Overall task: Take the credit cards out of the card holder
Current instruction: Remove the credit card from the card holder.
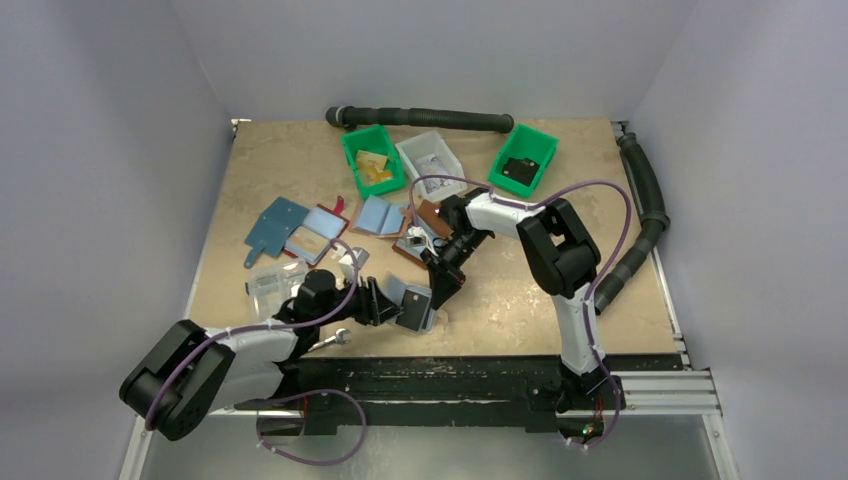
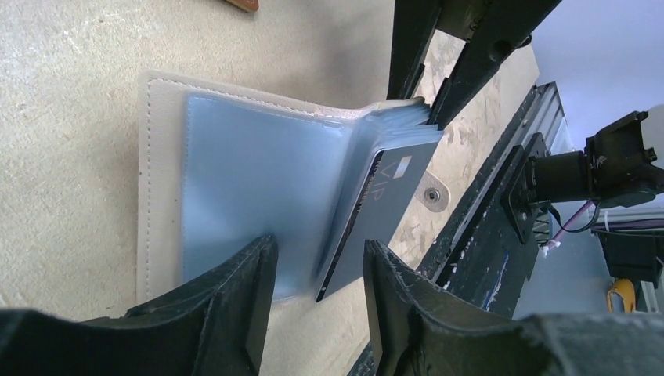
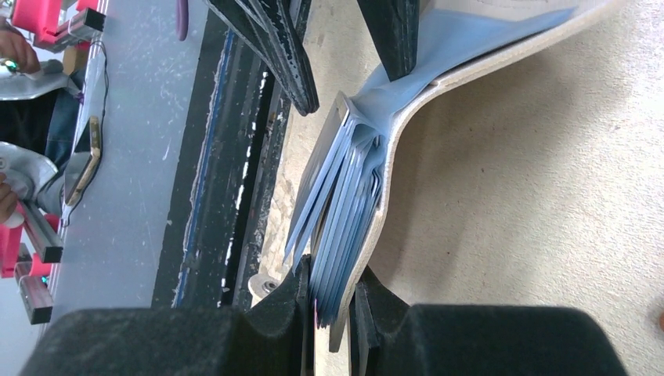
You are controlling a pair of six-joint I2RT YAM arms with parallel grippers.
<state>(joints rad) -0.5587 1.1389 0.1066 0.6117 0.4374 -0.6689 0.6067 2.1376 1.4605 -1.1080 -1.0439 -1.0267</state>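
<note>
The card holder (image 1: 417,308) lies open near the table's front edge, whitish cover (image 2: 160,180) down, blue translucent sleeves fanned up. A dark grey card (image 2: 391,196) marked "VIP" sticks out of one raised sleeve. My left gripper (image 2: 319,244) is open, its jaws on either side of that card's lower corner without touching it; in the top view it (image 1: 392,303) sits left of the holder. My right gripper (image 3: 333,270) is shut on the holder's cover and sleeve stack (image 3: 344,196), holding that side upright; it also shows from above (image 1: 440,285). No light blue card can be told from the sleeves.
Brown wallets with blue lining (image 1: 300,235) (image 1: 385,215) lie behind, and a clear plastic box (image 1: 275,285) sits at the left. Two green bins (image 1: 372,160) (image 1: 523,160) and a white bin (image 1: 430,160) stand at the back before a black hose (image 1: 430,118). The black front rail (image 2: 485,235) runs close beside the holder.
</note>
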